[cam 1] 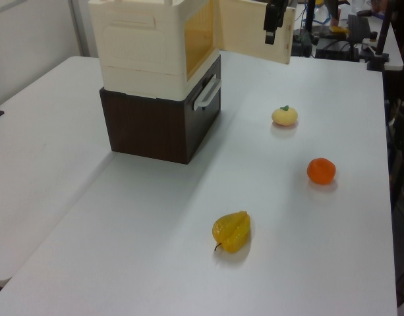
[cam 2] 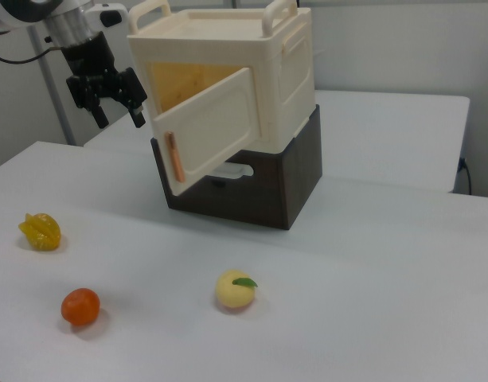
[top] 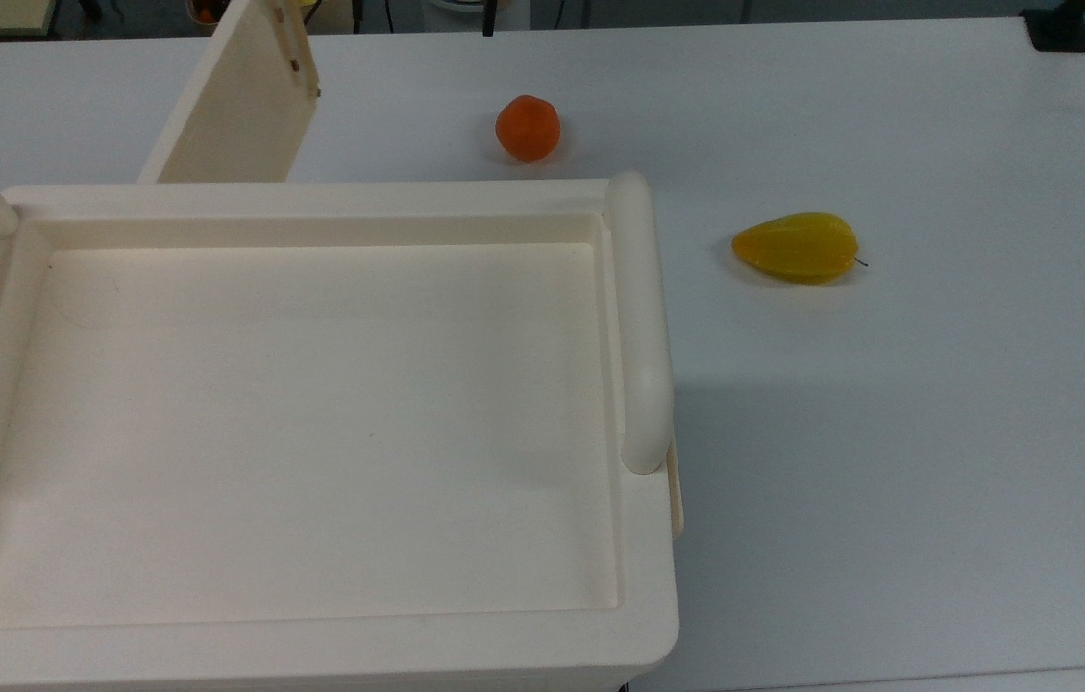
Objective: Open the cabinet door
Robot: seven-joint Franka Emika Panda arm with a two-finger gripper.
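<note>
Bright, even light; soft shadows

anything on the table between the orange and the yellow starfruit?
Nothing: in the top view the table is bare between the orange and the yellow starfruit.
</note>
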